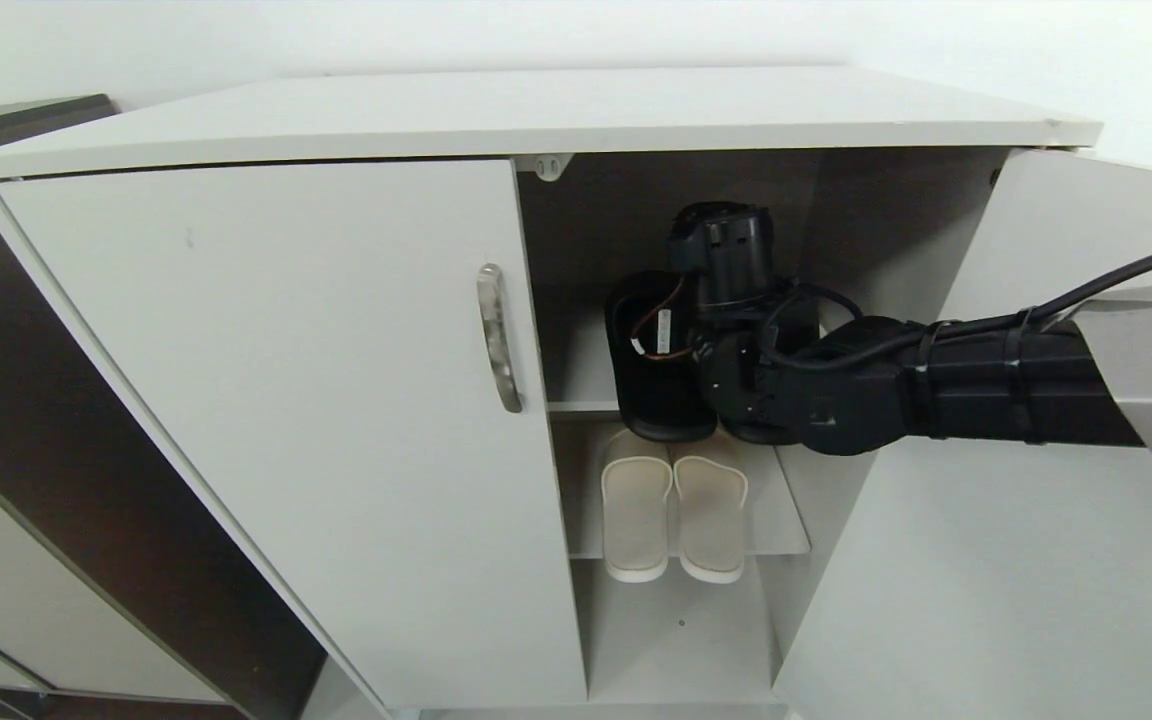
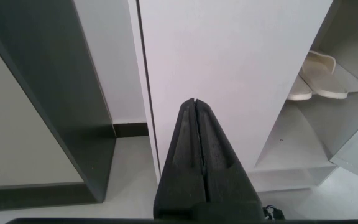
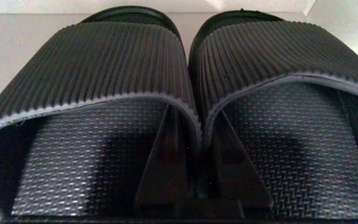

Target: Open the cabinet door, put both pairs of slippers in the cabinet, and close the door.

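Right wrist view, closest in: the right gripper [image 3: 197, 165] pinches the touching inner edges of the black slippers [image 3: 104, 74], one finger inside each ribbed strap, above the studded insoles. Left wrist view: the left gripper [image 2: 194, 149] has its fingers pressed together, holding nothing, facing the closed left door [image 2: 229, 56]. Past that door's edge, the white slippers [image 2: 319, 78] show on a shelf. Head view adds the whole cabinet [image 1: 536, 110]. Its right door [image 1: 986, 560] stands open and the right arm [image 1: 986, 390] reaches inside. The black pair rests on the upper shelf [image 1: 576, 385], near ends past its front edge. Directly below, the white pair lies side by side on the middle shelf [image 1: 786, 525].
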`<state>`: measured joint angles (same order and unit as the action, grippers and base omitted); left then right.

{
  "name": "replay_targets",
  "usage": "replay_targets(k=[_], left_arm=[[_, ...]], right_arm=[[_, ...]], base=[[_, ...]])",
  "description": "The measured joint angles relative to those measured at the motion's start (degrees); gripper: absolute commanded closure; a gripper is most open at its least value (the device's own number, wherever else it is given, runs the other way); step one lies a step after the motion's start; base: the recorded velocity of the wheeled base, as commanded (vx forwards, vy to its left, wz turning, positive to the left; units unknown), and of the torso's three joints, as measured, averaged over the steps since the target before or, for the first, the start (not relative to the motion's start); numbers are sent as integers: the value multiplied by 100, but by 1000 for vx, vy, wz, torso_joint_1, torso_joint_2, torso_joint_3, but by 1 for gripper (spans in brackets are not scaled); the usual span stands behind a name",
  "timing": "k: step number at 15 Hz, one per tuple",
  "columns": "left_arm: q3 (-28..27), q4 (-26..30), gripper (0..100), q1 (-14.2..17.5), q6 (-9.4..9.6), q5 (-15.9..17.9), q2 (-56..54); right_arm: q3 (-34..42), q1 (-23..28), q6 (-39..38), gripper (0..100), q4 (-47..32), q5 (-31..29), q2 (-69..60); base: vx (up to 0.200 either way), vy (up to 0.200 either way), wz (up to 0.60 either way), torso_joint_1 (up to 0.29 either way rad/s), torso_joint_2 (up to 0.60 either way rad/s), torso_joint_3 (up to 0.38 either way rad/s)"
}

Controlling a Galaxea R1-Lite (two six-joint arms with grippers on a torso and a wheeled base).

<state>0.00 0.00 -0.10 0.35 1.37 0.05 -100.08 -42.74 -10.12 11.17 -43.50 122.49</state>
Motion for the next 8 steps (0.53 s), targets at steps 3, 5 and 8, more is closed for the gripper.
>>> replay_targets(k=[3, 5, 8], left_arm=[[0, 0, 100, 0, 0, -2, 0], [0, 0, 100, 0, 0, 0, 0], [0, 0, 100, 0, 0, -4, 0]], right_arm=[[0, 10, 0, 100, -9, 0, 27], [6, 16, 0, 100, -13, 0, 44], [6, 5, 0, 100, -20, 0, 52]], base=[[0, 0, 0, 0, 0, 0], [0, 0, 0, 0, 0, 0], [0, 0, 0, 0, 0, 0]])
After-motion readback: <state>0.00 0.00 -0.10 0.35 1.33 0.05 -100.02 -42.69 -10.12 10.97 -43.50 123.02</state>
